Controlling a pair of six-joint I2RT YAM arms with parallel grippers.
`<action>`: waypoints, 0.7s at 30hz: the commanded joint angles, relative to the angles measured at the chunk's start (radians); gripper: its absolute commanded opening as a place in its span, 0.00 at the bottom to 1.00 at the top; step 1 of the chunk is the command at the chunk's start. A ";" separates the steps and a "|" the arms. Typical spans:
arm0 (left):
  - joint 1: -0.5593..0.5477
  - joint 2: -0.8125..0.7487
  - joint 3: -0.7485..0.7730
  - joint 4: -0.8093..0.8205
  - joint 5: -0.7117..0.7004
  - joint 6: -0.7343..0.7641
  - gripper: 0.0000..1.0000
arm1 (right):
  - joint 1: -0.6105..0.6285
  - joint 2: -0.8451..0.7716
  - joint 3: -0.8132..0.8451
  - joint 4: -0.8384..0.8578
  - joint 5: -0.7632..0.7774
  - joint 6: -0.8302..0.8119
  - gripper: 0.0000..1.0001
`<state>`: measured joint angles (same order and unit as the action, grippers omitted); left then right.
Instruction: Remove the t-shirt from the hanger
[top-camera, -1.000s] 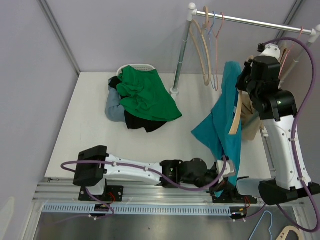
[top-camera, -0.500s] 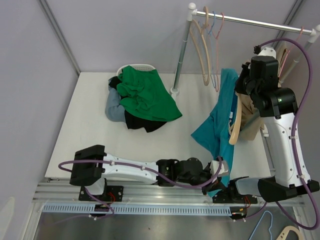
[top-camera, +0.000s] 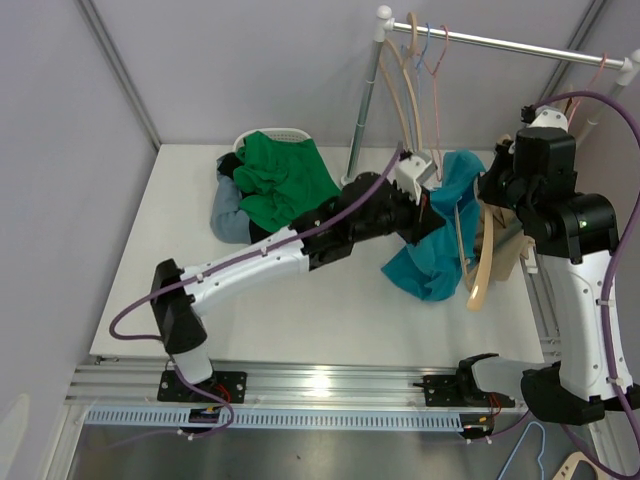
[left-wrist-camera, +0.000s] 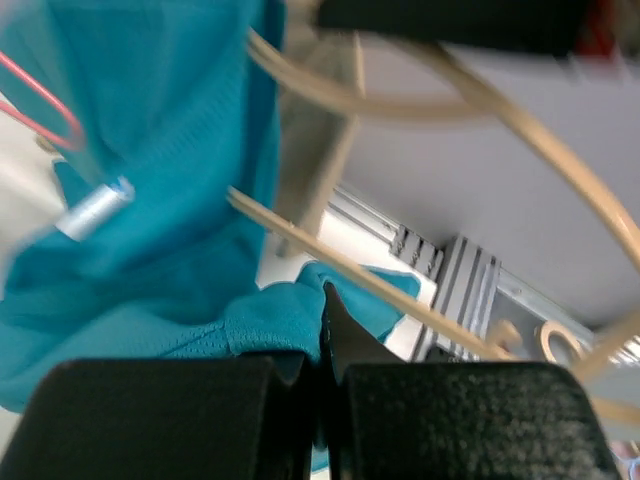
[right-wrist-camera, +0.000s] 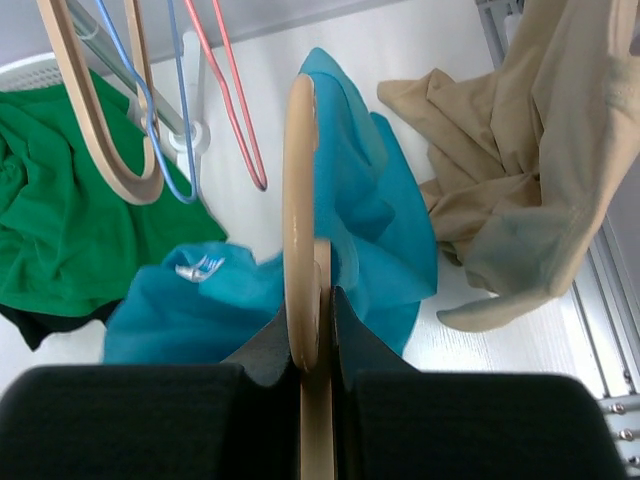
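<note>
Left gripper (left-wrist-camera: 322, 322): out over the white worktop (top-camera: 200, 300) at the shirt; jaws pinched tight on a fold of teal fabric.
Right gripper (right-wrist-camera: 308, 335): raised on the right side; jaws clamped on the pale wooden hanger (right-wrist-camera: 299, 215), which runs lengthwise away from the wrist camera.
Teal t-shirt (top-camera: 440, 262): between the two grippers, right of centre. The upper part is draped around the hanger's far end and the rest is bunched low. Can't tell if it touches the worktop.
Beige garment (right-wrist-camera: 510, 190): crumpled just right of the shirt.
Green cloth pile (top-camera: 285, 185): back left, well apart from the shirt.
Metal rail (top-camera: 510, 44): at the back, spare hangers on it.
</note>
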<state>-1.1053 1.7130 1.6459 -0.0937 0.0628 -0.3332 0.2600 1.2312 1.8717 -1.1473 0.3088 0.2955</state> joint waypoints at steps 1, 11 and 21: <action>0.085 0.095 0.142 -0.121 0.096 -0.061 0.01 | 0.005 -0.006 0.064 -0.047 0.000 0.004 0.00; 0.180 0.261 0.284 -0.221 0.144 -0.082 0.01 | 0.028 -0.007 0.017 -0.132 -0.149 -0.018 0.00; 0.202 0.189 0.020 -0.127 0.128 -0.116 0.01 | 0.028 0.034 0.184 -0.169 0.074 -0.002 0.00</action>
<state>-0.9215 1.9759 1.7134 -0.2623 0.2066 -0.4210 0.2844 1.2514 1.9789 -1.3083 0.2714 0.2958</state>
